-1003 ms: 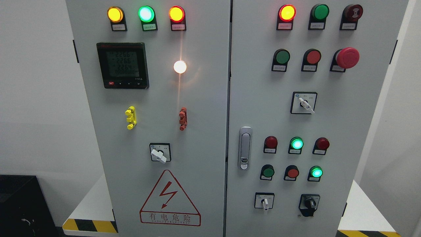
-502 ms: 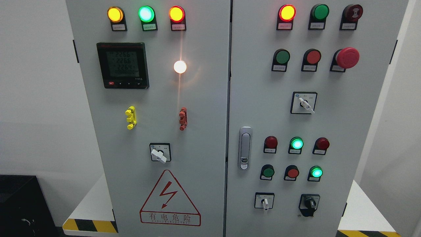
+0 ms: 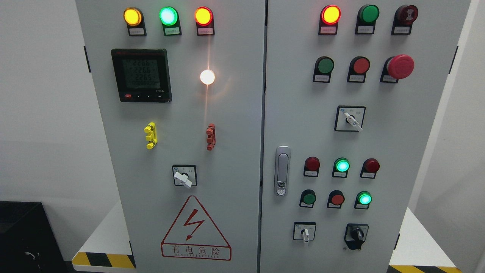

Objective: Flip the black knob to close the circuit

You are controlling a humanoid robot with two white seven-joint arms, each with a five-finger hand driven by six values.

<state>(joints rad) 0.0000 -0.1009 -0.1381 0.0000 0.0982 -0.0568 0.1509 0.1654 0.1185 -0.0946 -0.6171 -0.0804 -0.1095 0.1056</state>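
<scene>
Head-camera view of a tall grey electrical cabinet [image 3: 227, 151] with two doors, filling most of the frame. No robot arm or hand anywhere in view, so impossible to tell whether either hand is open, closed or gripping. Target of the task, the black knob [image 3: 356, 235], low on the right door near its bottom right corner, mounted on a black plate, pointer roughly upright or leaning slightly; exact setting too small to read. Just to its left, a white-handled selector switch [image 3: 304, 232] on a square plate. Above these, two rows of small lamps and buttons, two of them glowing green [image 3: 342, 165]. Higher up, another white selector [image 3: 351, 119], then a large red mushroom stop button [image 3: 399, 66] near the top right. A silver door latch [image 3: 282, 170] along the right door's left edge. On the left door: a digital meter [image 3: 141, 74], a bright white lamp [image 3: 207, 77], yellow and red terminals, a small selector, and a red lightning warning triangle [image 3: 196, 229]. Judged stage: the very start, reach not yet begun, knob untouched. Next move likely calls for bringing a hand down to the lower right corner, pinching the narrow black handle between fingers, and twisting without brushing the neighbouring white switch.
</scene>
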